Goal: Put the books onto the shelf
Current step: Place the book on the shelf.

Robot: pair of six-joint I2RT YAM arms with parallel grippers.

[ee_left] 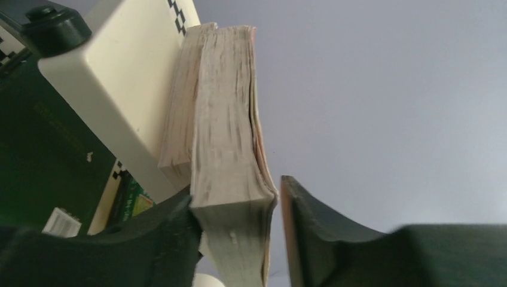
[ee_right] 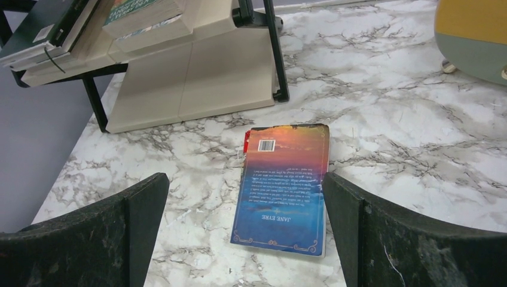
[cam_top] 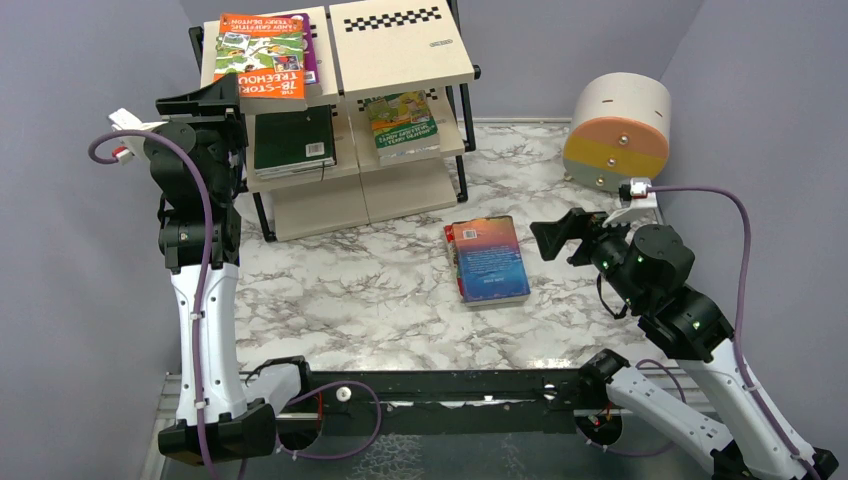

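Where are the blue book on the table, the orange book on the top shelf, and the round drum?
blue book (cam_top: 488, 258): top view, middle of its back cover.
orange book (cam_top: 260, 57): top view, middle of its front cover.
round drum (cam_top: 615, 150): top view, its flat striped face.

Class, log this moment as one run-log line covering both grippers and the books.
left gripper: jaws loose around orange book on shelf top | right gripper: open, facing blue book | blue book: flat on table

Overhead and close right-wrist cameras both see the blue book (cam_top: 487, 260).
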